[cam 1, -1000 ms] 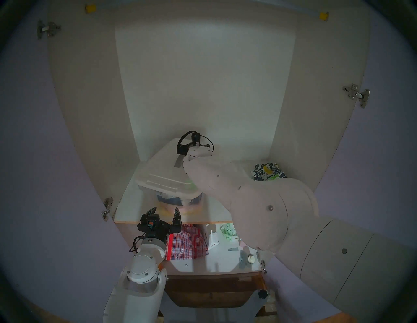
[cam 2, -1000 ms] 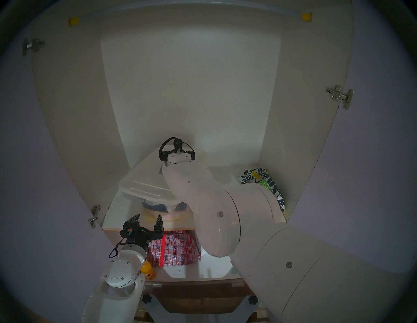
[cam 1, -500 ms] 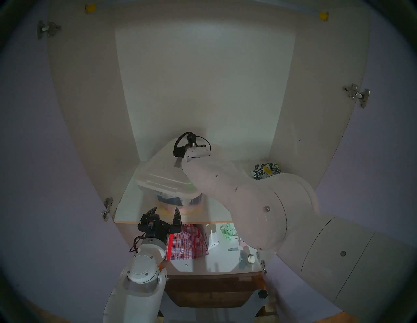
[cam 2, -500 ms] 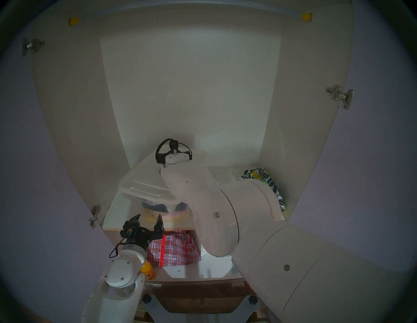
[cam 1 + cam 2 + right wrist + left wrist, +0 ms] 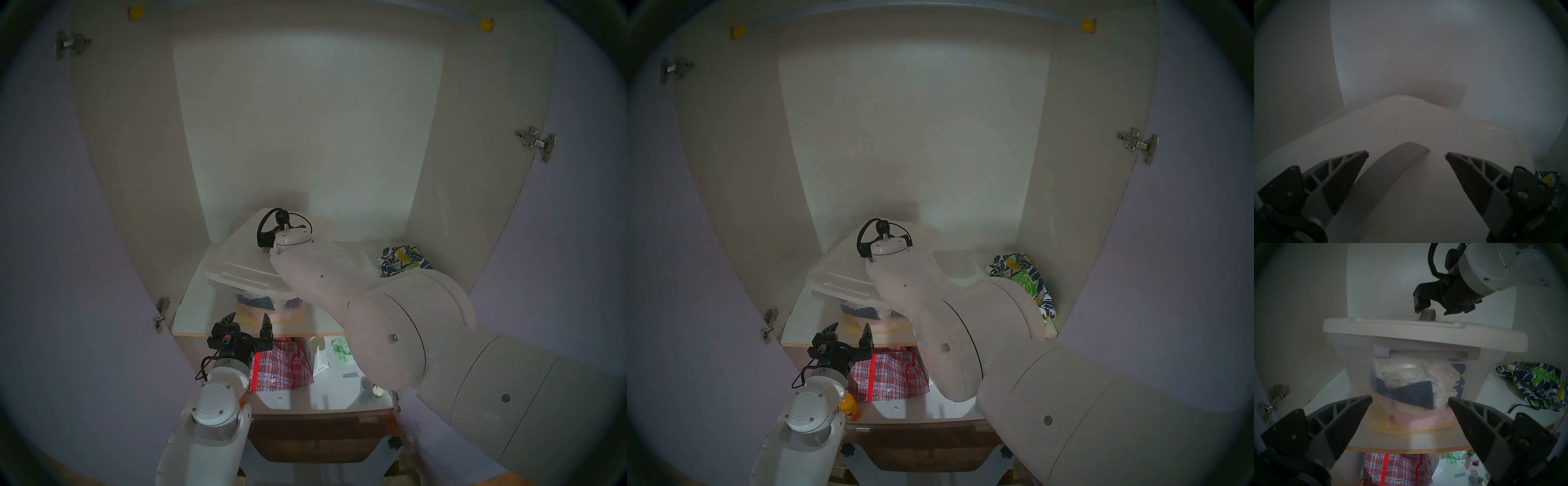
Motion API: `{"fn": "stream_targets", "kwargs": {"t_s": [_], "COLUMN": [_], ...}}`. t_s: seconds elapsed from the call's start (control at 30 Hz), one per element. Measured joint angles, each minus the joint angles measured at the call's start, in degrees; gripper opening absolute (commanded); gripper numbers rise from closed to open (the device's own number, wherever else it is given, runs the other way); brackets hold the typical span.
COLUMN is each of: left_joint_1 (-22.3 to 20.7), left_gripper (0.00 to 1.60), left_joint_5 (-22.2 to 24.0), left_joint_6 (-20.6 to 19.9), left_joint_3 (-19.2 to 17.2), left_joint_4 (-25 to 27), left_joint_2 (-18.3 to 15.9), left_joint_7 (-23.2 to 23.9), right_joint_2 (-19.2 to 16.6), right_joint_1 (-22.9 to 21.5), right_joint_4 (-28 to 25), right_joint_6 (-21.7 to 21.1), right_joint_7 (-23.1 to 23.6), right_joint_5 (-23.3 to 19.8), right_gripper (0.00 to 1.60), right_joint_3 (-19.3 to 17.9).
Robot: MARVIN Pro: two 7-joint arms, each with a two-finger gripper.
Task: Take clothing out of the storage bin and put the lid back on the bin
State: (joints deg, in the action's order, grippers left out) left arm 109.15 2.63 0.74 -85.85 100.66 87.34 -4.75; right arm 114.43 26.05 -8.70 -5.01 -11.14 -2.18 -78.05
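The clear storage bin (image 5: pixel 268 300) stands on the cabinet shelf with folded clothes inside; it also shows in the left wrist view (image 5: pixel 1359 378). The white lid (image 5: pixel 237 261) lies on top of it (image 5: pixel 1423 333), its right end overhanging the bin wall. My right gripper (image 5: pixel 1406 152) is open just above the lid's grey strip handle (image 5: pixel 1390 169), one finger on each side; it also shows in the left wrist view (image 5: pixel 1437 310). My left gripper (image 5: pixel 248 317) is open and empty in front of the bin at the shelf edge. The leaf-print clothing (image 5: pixel 403 259) lies on the shelf to the bin's right (image 5: pixel 1532 383).
A red-and-white checked bag (image 5: pixel 281 366) and white packets (image 5: pixel 320 359) sit on the lower shelf. An orange bottle (image 5: pixel 851 409) stands by my left arm. The cabinet's side walls and back wall close in the shelf, and the open doors carry hinges (image 5: pixel 162 312).
My right wrist has moved a little left and down toward the lid, and it now hides the grey handle in the head views. My left arm has not moved.
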Motion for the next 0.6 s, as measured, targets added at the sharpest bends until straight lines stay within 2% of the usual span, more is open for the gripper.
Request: {"fn": "stream_targets", "kwargs": {"t_s": [0.03, 0.1, 0.13, 0.2, 0.33, 0.53, 0.6], "left_joint_1": [-0.01, -0.02, -0.02, -0.04, -0.05, -0.07, -0.07], "left_gripper": [1.6, 1.6, 1.6, 1.6, 1.6, 1.6, 1.6], "left_joint_5": [0.0, 0.01, 0.02, 0.03, 0.04, 0.06, 0.07], "left_joint_6": [0.0, 0.0, 0.0, 0.0, 0.0, 0.0, 0.0], "left_joint_3": [0.01, 0.02, 0.03, 0.04, 0.06, 0.11, 0.15], "left_joint_4": [-0.01, -0.03, -0.04, -0.06, -0.08, -0.08, -0.07], "left_joint_2": [0.0, -0.01, -0.01, -0.02, -0.05, -0.12, -0.15], "left_joint_7": [-0.01, -0.04, -0.05, -0.09, -0.15, -0.23, -0.25], "right_joint_2": [0.0, 0.0, 0.0, 0.0, -0.04, -0.47, -0.7], "right_joint_1": [0.15, 0.62, 0.8, 1.3, 2.35, 5.34, 7.21], "right_joint_4": [-0.23, -0.99, -1.25, -2.12, -4.0, -8.81, -11.96], "right_joint_6": [-0.2, -0.75, -0.96, -1.46, -2.33, -4.04, -4.72], "right_joint_7": [-0.13, -0.51, -0.63, -0.96, -1.45, -2.38, -2.95], "right_joint_5": [-0.22, -0.86, -1.09, -1.7, -2.7, -4.37, -5.14], "right_gripper": [1.6, 1.05, 0.64, 0.36, 0.31, 0.25, 0.24], "right_joint_3": [0.15, 0.93, 1.19, 2.24, 4.45, 10.9, 13.2]}}
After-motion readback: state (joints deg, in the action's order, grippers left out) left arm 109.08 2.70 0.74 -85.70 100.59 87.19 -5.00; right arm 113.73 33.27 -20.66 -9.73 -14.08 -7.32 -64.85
